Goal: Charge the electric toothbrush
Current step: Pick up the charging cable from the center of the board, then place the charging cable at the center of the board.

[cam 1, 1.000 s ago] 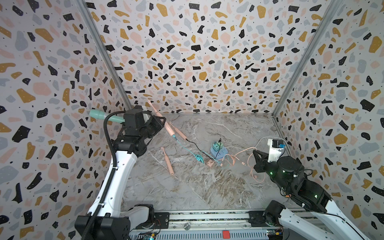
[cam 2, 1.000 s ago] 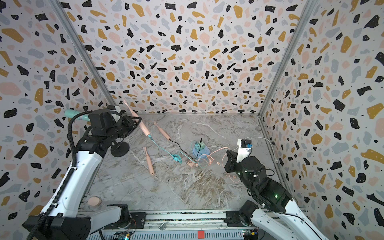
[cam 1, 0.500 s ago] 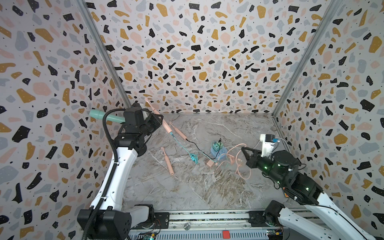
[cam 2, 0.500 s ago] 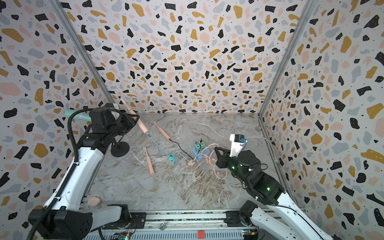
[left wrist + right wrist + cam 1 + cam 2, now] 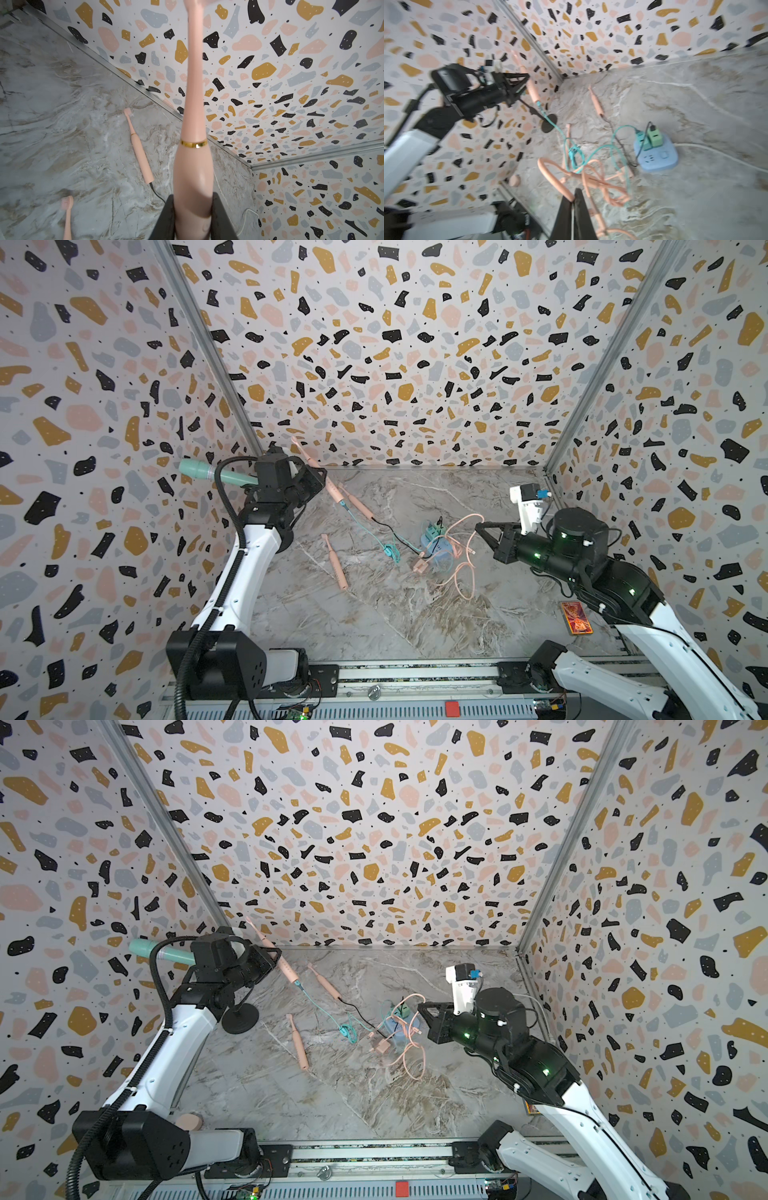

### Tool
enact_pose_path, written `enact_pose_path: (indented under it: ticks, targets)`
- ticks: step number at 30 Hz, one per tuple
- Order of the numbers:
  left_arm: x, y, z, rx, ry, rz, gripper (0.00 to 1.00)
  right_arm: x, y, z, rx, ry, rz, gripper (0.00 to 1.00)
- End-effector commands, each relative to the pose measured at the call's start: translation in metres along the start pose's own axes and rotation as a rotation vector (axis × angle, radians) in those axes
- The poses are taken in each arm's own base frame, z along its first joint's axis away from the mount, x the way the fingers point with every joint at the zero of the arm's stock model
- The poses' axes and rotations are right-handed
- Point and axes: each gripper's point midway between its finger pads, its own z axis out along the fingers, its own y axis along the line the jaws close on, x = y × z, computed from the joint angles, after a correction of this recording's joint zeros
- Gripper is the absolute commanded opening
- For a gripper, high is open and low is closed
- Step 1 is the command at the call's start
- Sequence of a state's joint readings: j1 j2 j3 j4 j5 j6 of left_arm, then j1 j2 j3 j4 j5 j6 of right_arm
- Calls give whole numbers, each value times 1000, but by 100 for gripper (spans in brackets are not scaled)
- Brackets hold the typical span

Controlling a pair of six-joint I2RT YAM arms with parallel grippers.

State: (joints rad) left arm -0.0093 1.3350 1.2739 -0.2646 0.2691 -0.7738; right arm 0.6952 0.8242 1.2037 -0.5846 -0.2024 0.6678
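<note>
Just within the last second, the right tool (image 5: 482, 527) had risen a little higher above the table (image 5: 374, 626) and moved toward the middle, bringing the pink cable (image 5: 564, 192) with it. Its jaws were fully closed on this cable, which hung from them in loose loops down to the table. The left tool (image 5: 312, 477) had almost not moved. It stayed above the far left corner, narrow, gripping the handle of a pink electric toothbrush (image 5: 194, 166) whose head pointed up toward the back wall. A teal cable (image 5: 365, 526) seemed to run from the lower end of this toothbrush to the blue power strip (image 5: 656, 160) near the middle of the table, but I could not tell if it sat fully in.

For the task, I judge that the pink cable was now picked up but not yet joined to anything. The pink adapter (image 5: 419, 565) lay just beside the power strip, not plugged in. A second toothbrush (image 5: 336, 562), without a cable, lay left of the middle. Both it and the held toothbrush were well apart from the right tool.
</note>
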Motion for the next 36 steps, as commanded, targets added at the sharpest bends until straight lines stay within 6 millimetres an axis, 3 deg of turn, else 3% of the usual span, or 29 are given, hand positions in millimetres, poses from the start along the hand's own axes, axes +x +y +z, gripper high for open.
enact_pose_path:
  ticks: [1,2,3,4,5,8,12,14,16,20,23,27,31,33,36]
  targets:
    - [-17,-7,10,45,-55,4,0,42,30,17,-218,204,111,0]
    - [-19,-6,11,41,-62,2,0,44,14,21,-111,213,52,0]
    - [-22,-6,11,33,-73,8,0,32,-17,12,98,177,3,0]
    - [-25,-4,10,20,-82,19,0,10,-44,-9,300,98,-61,0]
    - [-26,-4,10,8,-80,29,0,-6,-59,-27,418,30,-102,0]
    - [-25,2,13,-4,-73,26,0,-3,-44,-26,332,54,-100,0]
    - [-29,21,16,-18,-84,-18,0,-16,-59,-51,448,-13,-145,0]
    - [-32,24,17,17,-82,-67,0,9,-76,-33,477,85,-175,0]
    - [-38,23,16,45,-85,-101,0,53,-112,-10,587,271,-148,0]
    - [-48,17,15,87,-100,-160,0,98,-139,3,620,383,-162,0]
    - [-50,13,17,114,-103,-200,0,136,-142,14,575,521,-157,0]
    - [-57,9,18,144,-119,-270,0,157,-124,25,526,539,-189,0]
    - [-71,-1,20,209,-126,-358,0,185,-137,20,608,657,-269,0]
    - [-82,-12,14,242,-148,-373,0,192,-136,14,627,696,-291,0]
    - [-75,-9,16,174,-126,-305,0,176,-101,18,447,610,-291,0]
